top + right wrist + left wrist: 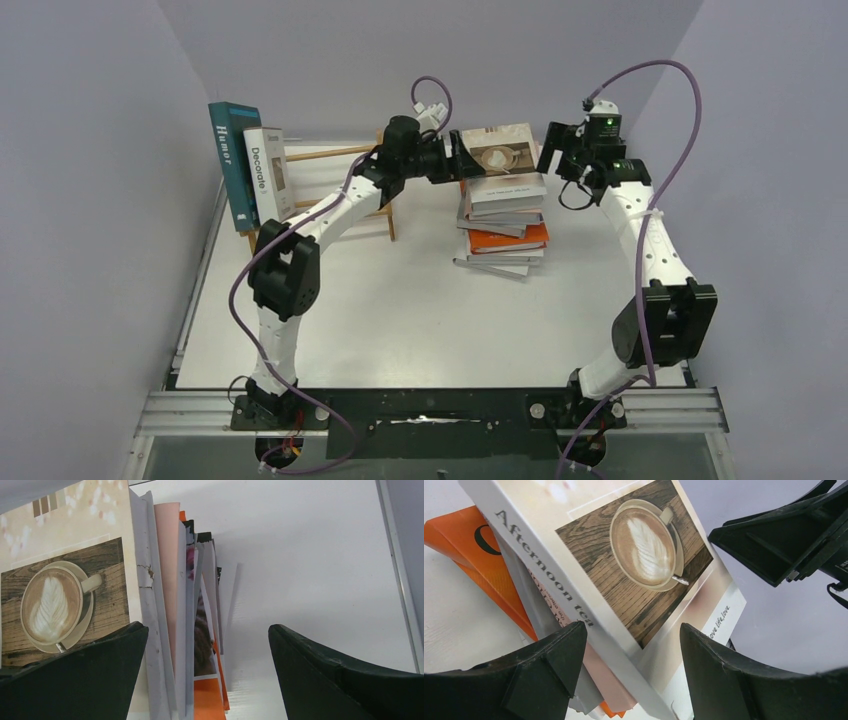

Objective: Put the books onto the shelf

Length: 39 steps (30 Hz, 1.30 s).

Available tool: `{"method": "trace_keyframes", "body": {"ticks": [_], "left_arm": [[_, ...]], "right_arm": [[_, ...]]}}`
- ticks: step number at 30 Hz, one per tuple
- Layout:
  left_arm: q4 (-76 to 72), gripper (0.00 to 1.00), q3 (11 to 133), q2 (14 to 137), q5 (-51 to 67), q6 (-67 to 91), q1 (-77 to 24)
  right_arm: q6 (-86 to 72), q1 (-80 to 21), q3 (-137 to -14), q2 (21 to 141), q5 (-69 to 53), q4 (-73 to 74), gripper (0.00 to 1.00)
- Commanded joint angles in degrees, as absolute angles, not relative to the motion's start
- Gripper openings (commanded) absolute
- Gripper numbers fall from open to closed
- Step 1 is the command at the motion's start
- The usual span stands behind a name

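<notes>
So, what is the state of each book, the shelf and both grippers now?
Humor book, standing on the shelf.
Decorate book, standing on the shelf, right beside the Humor book.
shelf, holding only these two books.
coffee-cover book, lying cover up on top of the stack.
stack, on the table, unevenly piled.
left gripper, open, pointed at the coffee-cover book.
right gripper, open wide, facing the stack's edge.

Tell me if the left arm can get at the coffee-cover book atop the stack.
Probably yes. The left gripper is open right at the Afternoon tea book, fingers straddling its near corner, nothing else in the way. The right gripper hangs open at the far side.
</notes>
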<state>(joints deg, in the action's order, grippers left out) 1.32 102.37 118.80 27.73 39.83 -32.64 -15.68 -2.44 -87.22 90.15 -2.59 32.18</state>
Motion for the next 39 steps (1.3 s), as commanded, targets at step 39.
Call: {"method": "trace_keyframes", "body": {"ticks": [39], "left_arm": [[-15.48, 0.77, 96.22, 117.34, 32.47, 46.58, -27.42]], "right_arm": [[-14.50, -5.10, -87.08, 92.02, -1.86, 31.28, 0.98]]}}
